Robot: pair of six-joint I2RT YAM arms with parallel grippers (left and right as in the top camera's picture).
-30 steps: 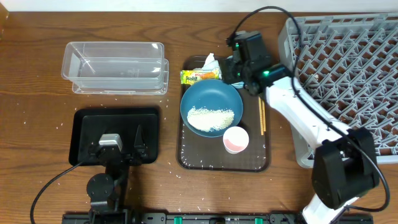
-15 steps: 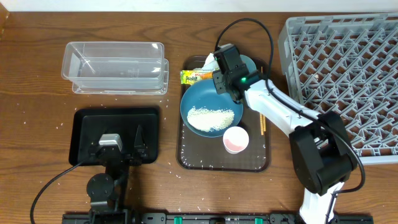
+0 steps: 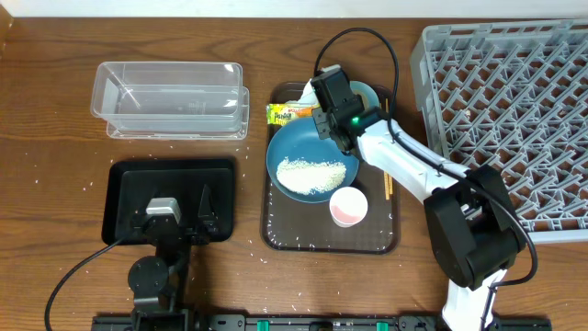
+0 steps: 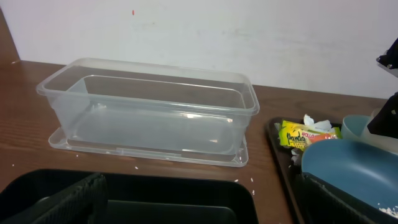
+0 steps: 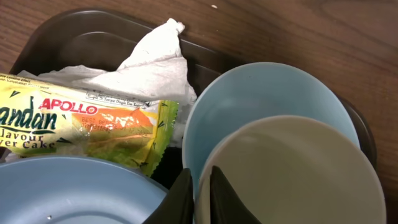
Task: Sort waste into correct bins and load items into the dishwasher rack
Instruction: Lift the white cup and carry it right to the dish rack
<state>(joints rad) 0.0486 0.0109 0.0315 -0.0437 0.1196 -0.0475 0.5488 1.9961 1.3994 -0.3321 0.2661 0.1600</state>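
My right gripper is shut on the near rim of a whitish cup in front of the small light-blue bowl, one finger inside and one outside. From overhead the right gripper covers the bowl's left edge, at the back of the brown tray. Beside it lie the yellow-green wrapper and the white tissue. The dark-blue dish holds rice. The white cup and the chopsticks are on the same tray. My left gripper rests open over the black tray.
The clear tub stands at the back left, and the left wrist view shows the tub with nothing in it. The grey rack fills the right side. Loose rice grains dot the brown serving tray and the table.
My right arm swung left from beside the rack to the bowl, and its jaws closed on the whitish cup's rim. The left arm stayed still.
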